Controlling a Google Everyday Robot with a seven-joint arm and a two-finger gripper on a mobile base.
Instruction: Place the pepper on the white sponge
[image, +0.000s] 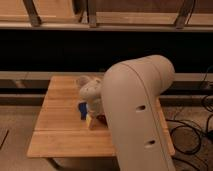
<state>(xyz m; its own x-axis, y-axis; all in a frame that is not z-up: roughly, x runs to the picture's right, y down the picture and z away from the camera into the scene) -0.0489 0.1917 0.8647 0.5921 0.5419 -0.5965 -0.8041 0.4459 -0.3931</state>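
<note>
I look down on the wood table (60, 135) from the front. My big pale arm (142, 120) fills the right side of the view and hides much of the table's right half. The arm bends down to the gripper (93, 111). The gripper hangs low over the middle of the table, a bit nearer the front edge than the back edge. I cannot tell if the gripper is wide or narrow, because the round wrist covers most of it from here. I also cannot tell if it holds a thing.

Two small things sit close together by the gripper. A blue thing (82, 108) is on the side toward the left edge. Just in front of it, toward the front edge, is a pale finger of my gripper. A small dark red bit shows just beside the finger, right against the arm. It looks like the pepper (102, 119). I cannot tell if it lies on the sponge.

Dark cables (202, 127) lie on the floor past the table's right edge.
</note>
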